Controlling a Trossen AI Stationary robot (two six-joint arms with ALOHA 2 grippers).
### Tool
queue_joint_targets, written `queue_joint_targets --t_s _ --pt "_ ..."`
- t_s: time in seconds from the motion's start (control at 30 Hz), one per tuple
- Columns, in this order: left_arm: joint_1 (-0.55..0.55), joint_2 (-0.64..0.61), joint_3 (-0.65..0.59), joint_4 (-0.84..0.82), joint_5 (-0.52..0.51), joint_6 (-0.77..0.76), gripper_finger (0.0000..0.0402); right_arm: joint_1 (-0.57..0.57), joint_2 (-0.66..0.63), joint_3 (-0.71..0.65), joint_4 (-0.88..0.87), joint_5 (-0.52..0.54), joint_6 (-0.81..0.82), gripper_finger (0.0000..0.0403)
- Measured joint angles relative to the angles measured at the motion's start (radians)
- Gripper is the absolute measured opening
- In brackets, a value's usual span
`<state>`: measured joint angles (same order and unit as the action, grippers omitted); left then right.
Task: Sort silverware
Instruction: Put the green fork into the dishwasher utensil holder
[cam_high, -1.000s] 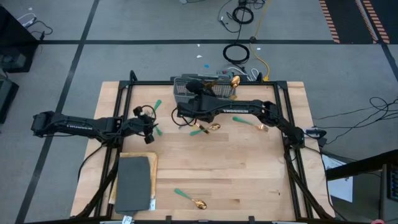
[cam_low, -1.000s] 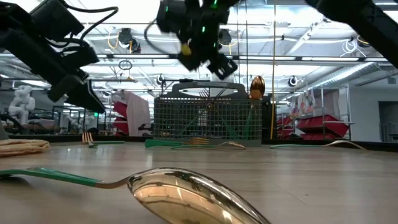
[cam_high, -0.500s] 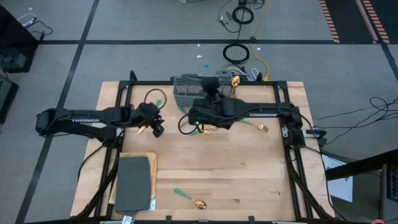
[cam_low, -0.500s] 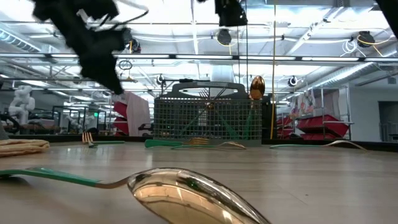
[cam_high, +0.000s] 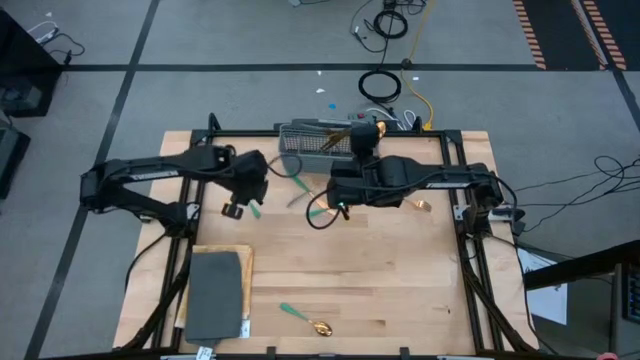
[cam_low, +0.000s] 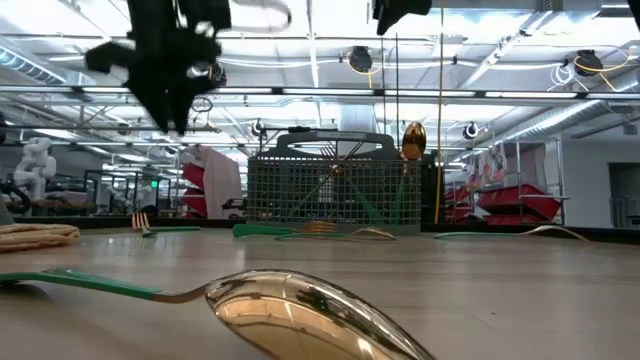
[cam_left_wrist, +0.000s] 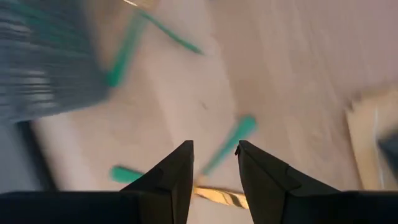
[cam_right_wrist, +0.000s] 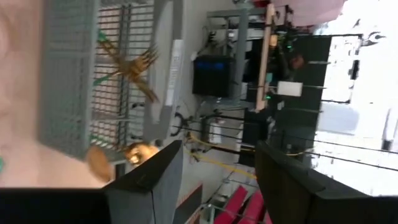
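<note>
Left claw (cam_left_wrist: 213, 163) is up off the table with its two fingers spread a bit and nothing pinched between them. From above it sits at (cam_high: 236, 207), just left of the table's middle, with a green-handled piece (cam_high: 254, 208) on the wood right beside it. Its own camera looks down past the fingertips at a gold-headed piece with a green handle (cam_left_wrist: 227, 144) lying flat, plus a couple more green handles (cam_left_wrist: 123, 52) close to the grey mesh basket (cam_left_wrist: 43, 68).

Right claw (cam_right_wrist: 217, 163) is raised too, fingers apart, holding nothing. It's up by the back edge of the table, next to the basket (cam_high: 312, 141). Its camera shows the basket wall (cam_right_wrist: 68, 74) with gold forks (cam_right_wrist: 134, 65) standing inside and a gold spoon bowl (cam_right_wrist: 140, 151) poking out.

Rest of the cutlery is scattered around: one spoon (cam_high: 308, 321) alone near the front edge, huge in the low view (cam_low: 300, 305), a few pieces (cam_high: 320, 211) in the middle partly under the right arm, and one gold head (cam_high: 422, 205) off to the right. A dark pad on a board (cam_high: 216, 292) sits at front left.
</note>
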<state>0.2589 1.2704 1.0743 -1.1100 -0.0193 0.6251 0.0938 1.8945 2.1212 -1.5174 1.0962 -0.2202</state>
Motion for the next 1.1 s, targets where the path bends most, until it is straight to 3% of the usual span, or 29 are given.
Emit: queue_joint_targets --t_s 0.2,0.43,0.77,1.1 --pt "0.047 0.093 -0.11 -0.003 -0.011 0.192 0.0132 0.009 -0.005 -0.001 -0.053 -0.068 0.055 0.0185" --pt "0.148 0.121 -0.22 0.147 -0.04 0.32 0.0132 0.043 -0.025 -0.001 -0.054 -0.174 0.063 0.0185" --pt "0.274 0.123 -0.305 0.272 -0.05 0.462 0.0132 0.085 -0.027 -0.001 -0.054 -0.185 0.09 0.0185" --pt "0.298 0.123 -0.35 0.326 -0.022 0.506 0.0132 0.085 -0.027 -0.001 -0.054 -0.186 0.105 0.0185"
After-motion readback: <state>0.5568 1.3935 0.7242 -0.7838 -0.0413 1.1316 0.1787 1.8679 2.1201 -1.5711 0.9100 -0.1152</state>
